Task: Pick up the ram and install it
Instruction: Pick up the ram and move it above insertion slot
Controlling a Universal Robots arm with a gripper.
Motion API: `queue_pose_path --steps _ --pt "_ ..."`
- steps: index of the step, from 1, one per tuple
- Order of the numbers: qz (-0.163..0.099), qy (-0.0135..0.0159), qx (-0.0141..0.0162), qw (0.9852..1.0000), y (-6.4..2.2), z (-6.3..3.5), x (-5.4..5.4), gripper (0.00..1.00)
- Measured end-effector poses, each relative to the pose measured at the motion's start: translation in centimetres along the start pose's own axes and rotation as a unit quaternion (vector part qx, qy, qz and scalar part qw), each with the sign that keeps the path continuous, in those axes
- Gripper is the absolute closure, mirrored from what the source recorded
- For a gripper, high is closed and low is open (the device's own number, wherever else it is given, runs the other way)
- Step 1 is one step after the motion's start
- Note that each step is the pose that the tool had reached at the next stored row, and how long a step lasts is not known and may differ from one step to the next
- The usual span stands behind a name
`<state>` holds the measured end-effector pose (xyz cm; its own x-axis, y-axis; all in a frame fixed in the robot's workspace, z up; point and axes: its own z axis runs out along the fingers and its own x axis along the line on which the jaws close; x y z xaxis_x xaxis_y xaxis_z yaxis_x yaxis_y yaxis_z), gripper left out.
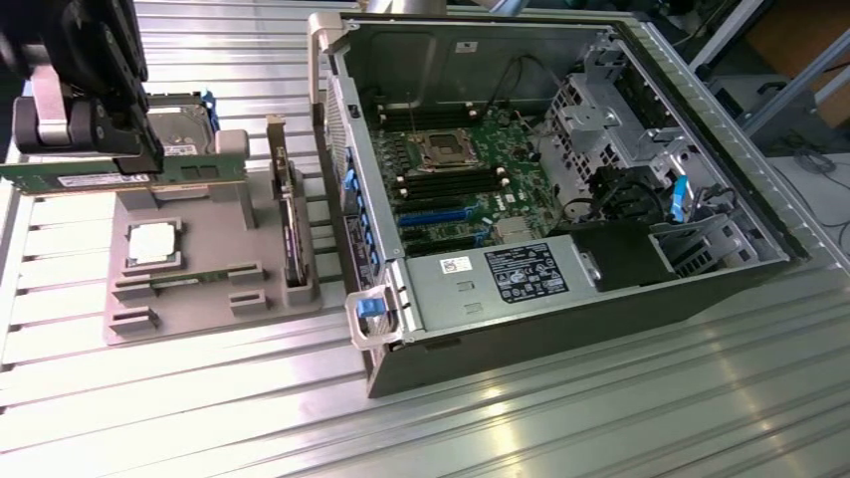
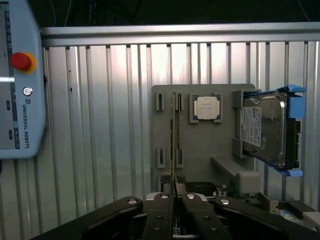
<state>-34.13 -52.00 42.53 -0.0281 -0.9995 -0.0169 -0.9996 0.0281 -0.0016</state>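
Pincer (image 1: pixel 113 164): closed narrow on the ram (image 1: pixel 199 171) | ram gripped at mid-length, long axis level, raised over the grey tray (image 1: pixel 199 319) | open computer case (image 1: pixel 558 334) is seen well apart, toward the exterior view's right.

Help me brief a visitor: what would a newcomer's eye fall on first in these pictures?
First, the big open dark metal computer case with its green motherboard, in the exterior view's centre and right. Next, at that view's upper left, the black gripper is shut on the thin green ram stick, above the grey plastic parts tray, where a square silver processor chip lies.
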Motion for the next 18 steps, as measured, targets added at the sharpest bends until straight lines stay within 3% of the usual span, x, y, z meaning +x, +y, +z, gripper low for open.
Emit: queue_pose_path --steps 18 --pt "0.000 0.0000 0.0001 1.0000 -1.43 0.01 0.0 0.88"
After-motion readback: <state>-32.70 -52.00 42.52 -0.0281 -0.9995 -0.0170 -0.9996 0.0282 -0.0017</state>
